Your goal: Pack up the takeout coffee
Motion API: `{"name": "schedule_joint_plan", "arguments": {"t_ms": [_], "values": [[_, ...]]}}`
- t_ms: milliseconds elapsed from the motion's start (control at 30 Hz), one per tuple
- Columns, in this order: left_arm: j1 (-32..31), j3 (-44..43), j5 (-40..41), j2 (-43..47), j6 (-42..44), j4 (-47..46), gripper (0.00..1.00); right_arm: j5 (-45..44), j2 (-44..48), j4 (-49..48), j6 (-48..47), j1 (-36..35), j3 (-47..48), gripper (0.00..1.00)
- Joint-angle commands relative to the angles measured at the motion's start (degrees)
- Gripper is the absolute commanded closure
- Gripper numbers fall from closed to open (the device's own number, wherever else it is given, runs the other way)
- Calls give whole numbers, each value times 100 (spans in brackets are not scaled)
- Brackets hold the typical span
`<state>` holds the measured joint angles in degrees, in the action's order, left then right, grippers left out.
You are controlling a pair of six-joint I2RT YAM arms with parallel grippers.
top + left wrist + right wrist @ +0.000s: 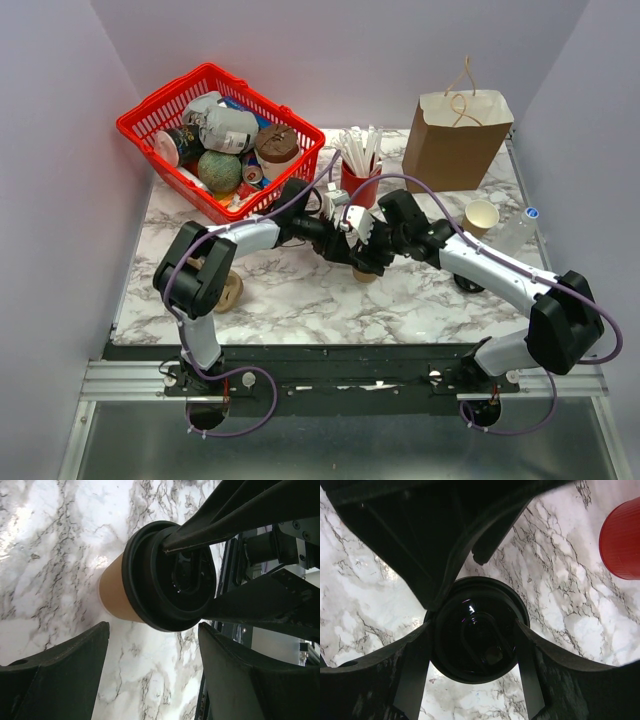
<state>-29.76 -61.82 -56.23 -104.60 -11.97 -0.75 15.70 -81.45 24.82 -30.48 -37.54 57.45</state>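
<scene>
Pinching the takeout coffee (475,640) by its lid mid-frame, your right fingers (415,665) should lift straight and gently; your left fingers (60,675), spread wide, belong clear.

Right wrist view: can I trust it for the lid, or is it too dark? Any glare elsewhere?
Right wrist view: the takeout coffee lid is near-black with one small highlight; the red straw cup is soft. Left wrist view: glare washes out the marble table at upper left; the coffee reads sharp. Top external view: even light, no strong glare.
</scene>
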Motion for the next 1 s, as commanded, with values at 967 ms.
{"name": "schedule_joint_plan", "arguments": {"t_ms": [967], "values": [[-373,-453,437,-535,458,585,23,1777,446,1455,1227,1353,759,26]]}}
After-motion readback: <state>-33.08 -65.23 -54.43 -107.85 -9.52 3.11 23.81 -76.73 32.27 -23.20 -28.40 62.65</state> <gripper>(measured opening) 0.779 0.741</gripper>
